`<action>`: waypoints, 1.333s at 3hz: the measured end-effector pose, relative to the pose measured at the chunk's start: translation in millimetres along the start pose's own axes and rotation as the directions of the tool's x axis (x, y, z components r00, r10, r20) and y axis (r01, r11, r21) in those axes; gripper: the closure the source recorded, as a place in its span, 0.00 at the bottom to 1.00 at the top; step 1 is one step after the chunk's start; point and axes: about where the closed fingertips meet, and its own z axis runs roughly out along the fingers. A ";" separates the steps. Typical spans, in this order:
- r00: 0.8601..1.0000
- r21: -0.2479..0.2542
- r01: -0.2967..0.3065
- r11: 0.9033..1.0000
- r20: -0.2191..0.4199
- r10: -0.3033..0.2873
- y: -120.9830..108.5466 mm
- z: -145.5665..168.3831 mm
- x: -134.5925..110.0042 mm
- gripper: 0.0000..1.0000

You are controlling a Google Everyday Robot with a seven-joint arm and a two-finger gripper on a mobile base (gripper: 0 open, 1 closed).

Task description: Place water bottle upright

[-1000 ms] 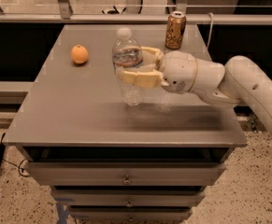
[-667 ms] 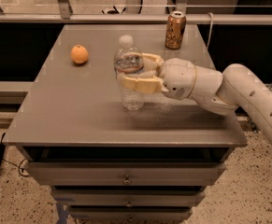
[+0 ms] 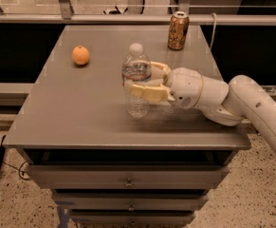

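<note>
The gripper, reaching in from the right above the middle of the table, is opening its jaws around the upright water bottle standing there.

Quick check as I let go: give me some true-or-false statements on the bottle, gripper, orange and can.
1. The water bottle stands upright on the table. True.
2. The gripper hovers over the can. False: it is at the bottle's middle, one finger on each side, now opening.
3. The orange lies right of the can. False: it lies left of the bottle, far from the can.
4. The can stands upright near the table's back edge. True.
5. The bottle's cap is off. False: a white cap is on.
</note>
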 end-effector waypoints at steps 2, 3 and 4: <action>1.000 0.008 -0.011 1.000 -0.010 0.011 -0.4 -6.8 3.7 0.36; 1.000 0.002 -0.011 1.000 -0.019 0.012 -1.6 -8.2 2.2 0.13; 0.999 -0.017 -0.012 1.000 -0.038 0.011 -3.6 -9.1 -2.1 0.00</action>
